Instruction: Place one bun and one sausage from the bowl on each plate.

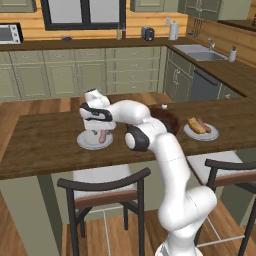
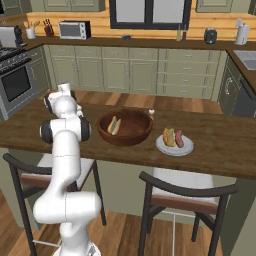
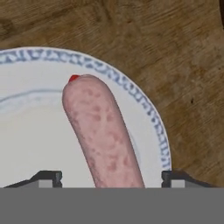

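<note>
On the left plate (image 1: 86, 143) lies a pink sausage (image 1: 103, 135), and my gripper (image 1: 98, 132) hangs just above it. The hand view looks straight down on that sausage (image 3: 103, 131) resting on the blue-rimmed plate (image 3: 131, 94). The gripper (image 3: 109, 179) is open, its fingertips (image 3: 46, 178) well clear of the sausage on both sides. The dark wooden bowl (image 2: 125, 131) stands mid-counter with a bun (image 2: 114, 125) inside. The right plate (image 2: 161, 145) holds a bun (image 2: 169, 136) and a sausage (image 2: 179, 138).
The wooden island counter (image 1: 45, 140) carries everything. Two dark-framed stools (image 1: 105, 187) stand at its near edge. A small shaker (image 2: 151, 112) sits behind the bowl. My own arm (image 1: 150, 135) reaches across in front of the bowl (image 1: 170, 120).
</note>
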